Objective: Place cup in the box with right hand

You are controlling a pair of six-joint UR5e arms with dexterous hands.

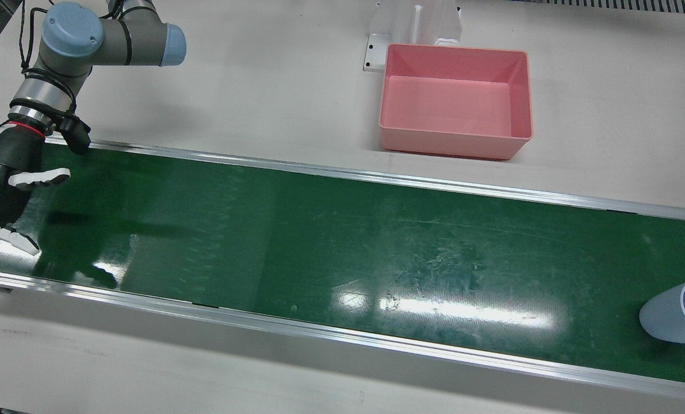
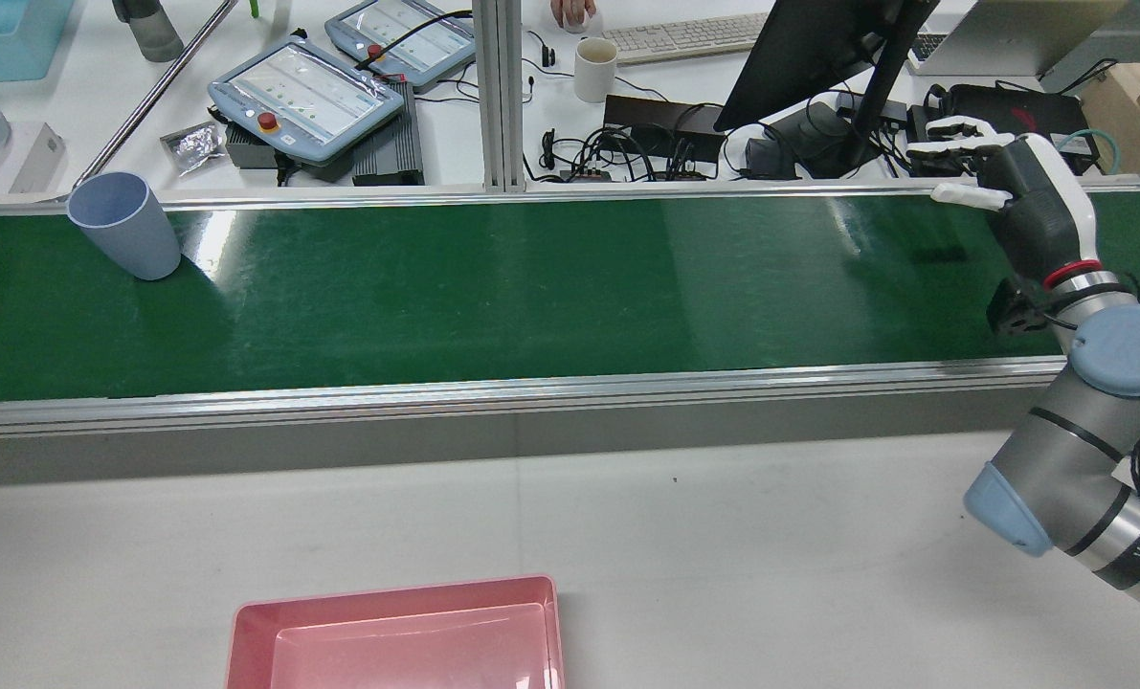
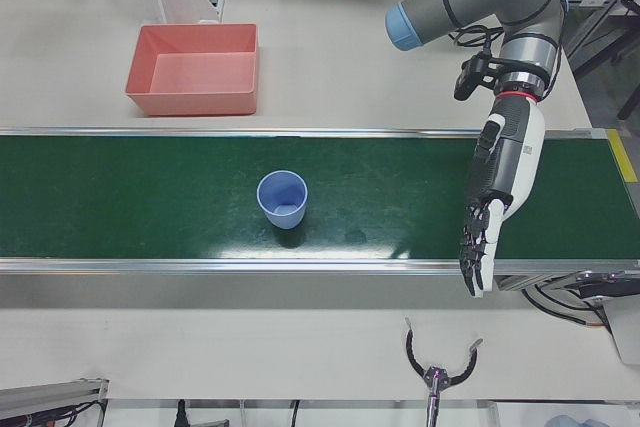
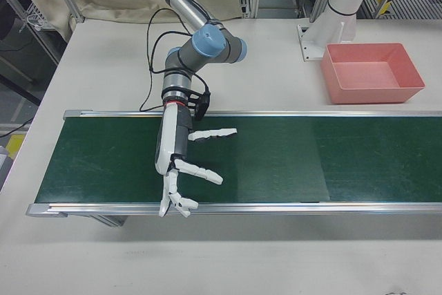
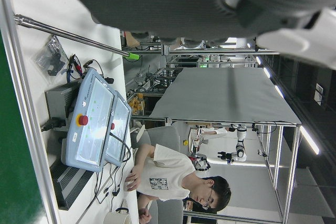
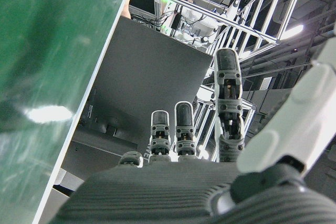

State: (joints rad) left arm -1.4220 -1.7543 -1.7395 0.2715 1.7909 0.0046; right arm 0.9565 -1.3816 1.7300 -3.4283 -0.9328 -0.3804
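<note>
Cup far across the belt from the open right hand

In the rear view the pink box (image 2: 244, 627) sits at the bottom edge on the desk (image 2: 771, 517). Beyond it, on the green belt (image 2: 531, 297), the cup (image 2: 125, 228) stands upright at far left. The right hand (image 2: 1015, 196) hovers at far right, fingers spread and empty. The left hand (image 3: 492, 209), also empty with fingers straight, looks nearer the cup.

The cup (image 2: 124, 226) stands on the belt (image 2: 531, 287), well apart from the box (image 2: 244, 632) on the table (image 2: 771, 555).
</note>
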